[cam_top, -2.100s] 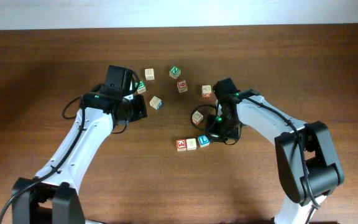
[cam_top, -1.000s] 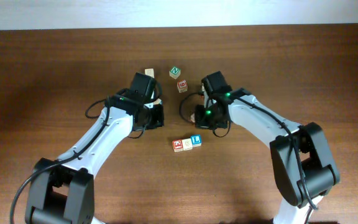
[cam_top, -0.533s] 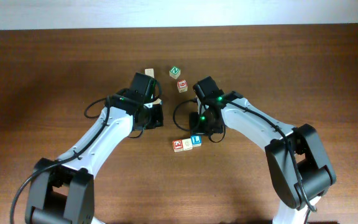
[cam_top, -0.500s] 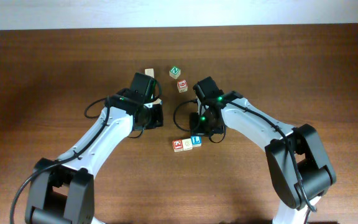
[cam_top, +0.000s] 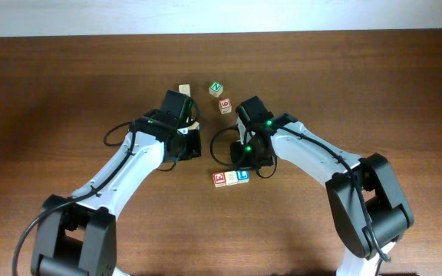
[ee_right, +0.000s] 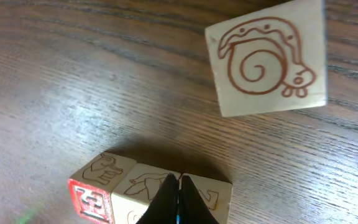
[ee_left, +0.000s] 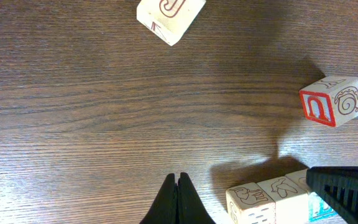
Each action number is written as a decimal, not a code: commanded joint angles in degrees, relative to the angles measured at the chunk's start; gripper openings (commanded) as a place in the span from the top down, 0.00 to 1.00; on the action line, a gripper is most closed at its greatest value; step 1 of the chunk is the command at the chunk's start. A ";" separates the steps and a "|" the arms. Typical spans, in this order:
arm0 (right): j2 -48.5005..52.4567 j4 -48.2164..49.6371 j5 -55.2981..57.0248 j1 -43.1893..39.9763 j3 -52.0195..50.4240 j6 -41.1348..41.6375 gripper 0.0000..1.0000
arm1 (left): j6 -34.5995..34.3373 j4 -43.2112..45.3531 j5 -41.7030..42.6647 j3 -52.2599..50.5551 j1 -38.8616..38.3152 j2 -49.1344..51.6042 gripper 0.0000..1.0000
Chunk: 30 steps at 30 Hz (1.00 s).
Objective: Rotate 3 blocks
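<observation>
The right gripper, jaws shut tight on nothing, is hovering at the row of three blocks on the desk; the left gripper, jaws closed too, is hanging nearby; pushing one block here is risking dragging its touching neighbours round with it.

right claw | edged toward block row; left claw | swung inward
</observation>
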 commanded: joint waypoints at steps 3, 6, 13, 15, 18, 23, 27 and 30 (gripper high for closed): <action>0.22 -1.14 -1.11 -0.22 2.27 -1.05 0.96 | -0.70 -0.28 0.61 -0.22 0.09 0.52 1.00; -1.18 -10.08 -3.04 -6.43 8.41 -1.09 0.95 | -0.72 -2.08 7.89 -0.22 -0.02 0.76 1.00; -0.90 -9.64 -5.38 -10.64 0.63 -4.11 0.96 | -0.92 -2.45 13.51 -3.80 -2.97 6.99 1.00; -0.85 -7.02 -7.32 -10.62 -1.75 -4.09 0.95 | -0.90 -2.43 13.86 -3.80 -3.08 7.87 1.00; -0.85 -5.53 -8.63 -9.88 -3.19 -4.28 0.95 | -0.90 -2.27 14.75 -3.80 -3.23 7.87 1.00; -0.85 -4.72 -8.92 -8.37 -4.79 -4.07 0.95 | -0.90 -1.38 14.71 -3.80 -5.92 7.87 1.00; -0.85 -3.91 -11.67 -8.37 -4.79 -4.07 0.96 | -0.83 0.13 17.68 -3.80 -5.86 7.87 1.00; -0.85 -3.85 -13.31 -8.37 -4.79 -4.04 0.95 | 0.52 0.90 17.64 -3.80 -5.86 7.87 1.00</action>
